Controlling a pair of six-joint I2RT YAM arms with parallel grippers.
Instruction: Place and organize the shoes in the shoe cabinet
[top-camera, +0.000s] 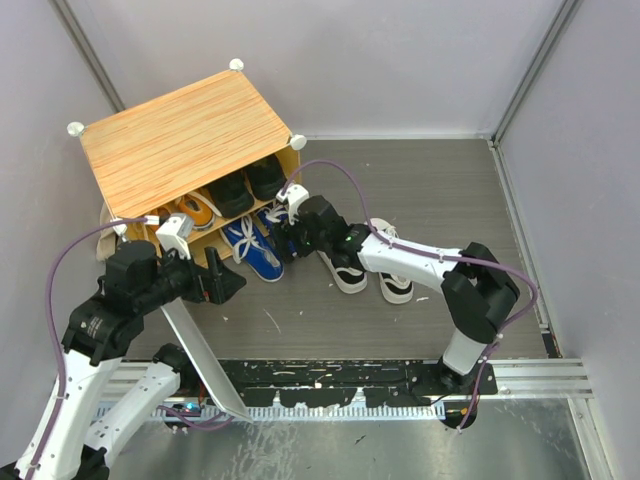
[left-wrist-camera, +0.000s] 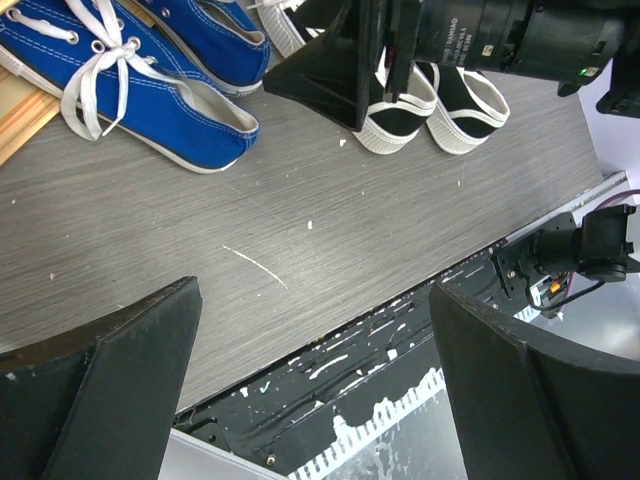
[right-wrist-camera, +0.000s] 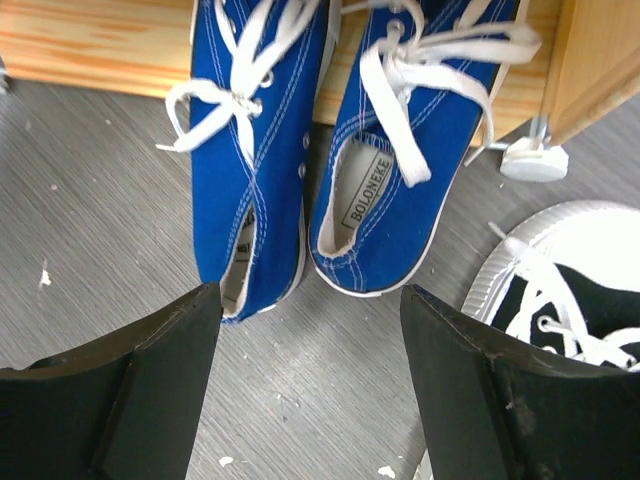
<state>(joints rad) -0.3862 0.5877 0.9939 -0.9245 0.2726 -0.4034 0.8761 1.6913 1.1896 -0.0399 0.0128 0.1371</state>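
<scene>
Blue sneakers lie side by side in front of the right fingers. Their toes rest on the wooden bottom board of the shoe cabinet. Their heels stick out onto the grey worktop.

The right fingers are wide apart and hold nothing. The two heels sit just past the fingertips, in line with the gap between them. One fingertip is very near the heel on the left of the wrist view. I cannot tell if it touches.

Black-and-white lace-ups stand on the worktop just beside the blue pair, under the right arm and outside the cabinet. Up on the inner shelf sit black shoes. Orange shoes with white soles are next to them.

The cabinet's white door is open and slants toward the near edge. The left fingers are wide apart too, with nothing in them. They hover over bare worktop beside the door, near the blue sneakers but not touching them.
</scene>
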